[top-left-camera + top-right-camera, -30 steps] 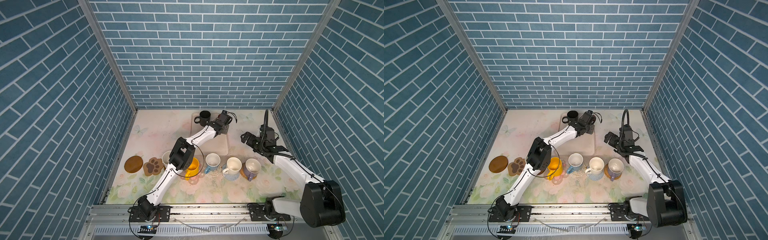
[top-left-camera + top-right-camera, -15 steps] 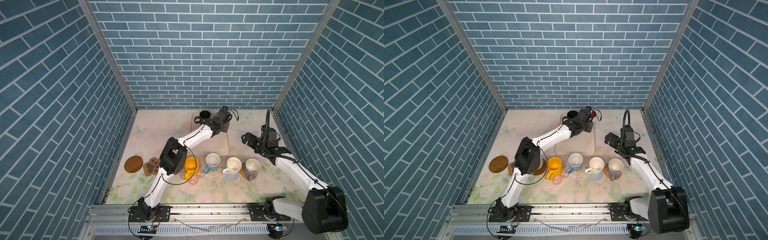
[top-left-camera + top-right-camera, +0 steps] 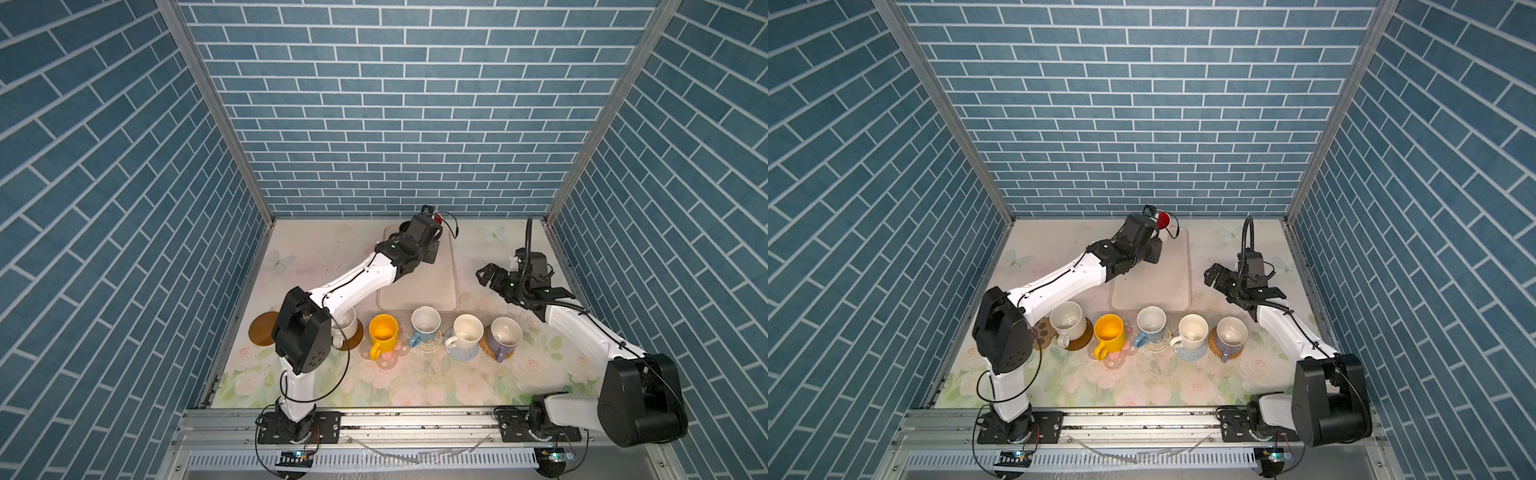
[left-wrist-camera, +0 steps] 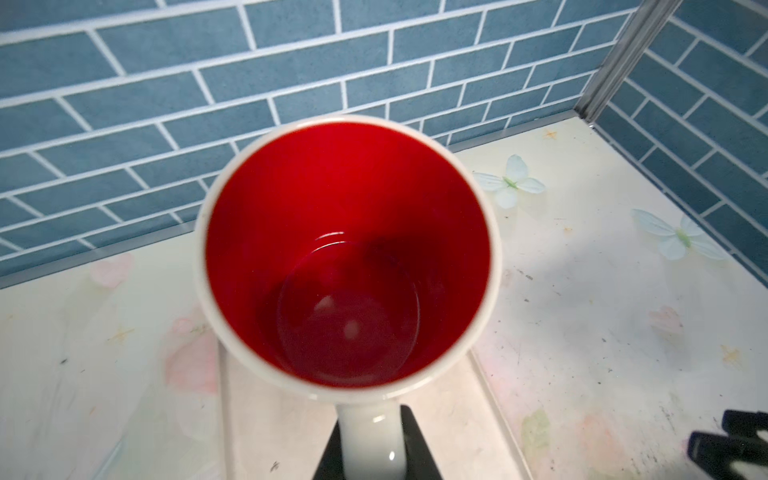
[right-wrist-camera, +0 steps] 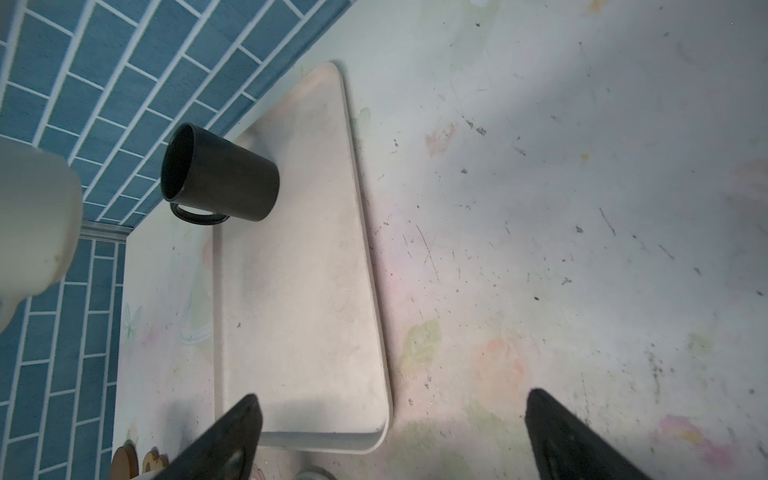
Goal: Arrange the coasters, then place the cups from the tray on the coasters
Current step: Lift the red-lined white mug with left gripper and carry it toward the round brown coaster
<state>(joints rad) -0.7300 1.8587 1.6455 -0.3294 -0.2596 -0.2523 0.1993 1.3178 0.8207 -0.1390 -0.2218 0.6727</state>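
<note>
The left pincer is clamped on the handle of the red-lined mug, which hangs over the far end of the tray, seemingly clear of its floor. The right pincer is spread wide and empty above the bare table, just beside the tray. The mug stands roughly upright, its long axis near vertical, mouth facing up and handle turned back toward the left arm; I cannot tell its exact tilt. A handle grip lets a mug swing, so the carry should be slow and level, drawing back to the near-left end of the row, where the brown disc and the paw mat look free. It should pass wide of the cream mug next to them, settle flat and centred, and only then be let go. The black mug waits upright on the tray.
</note>
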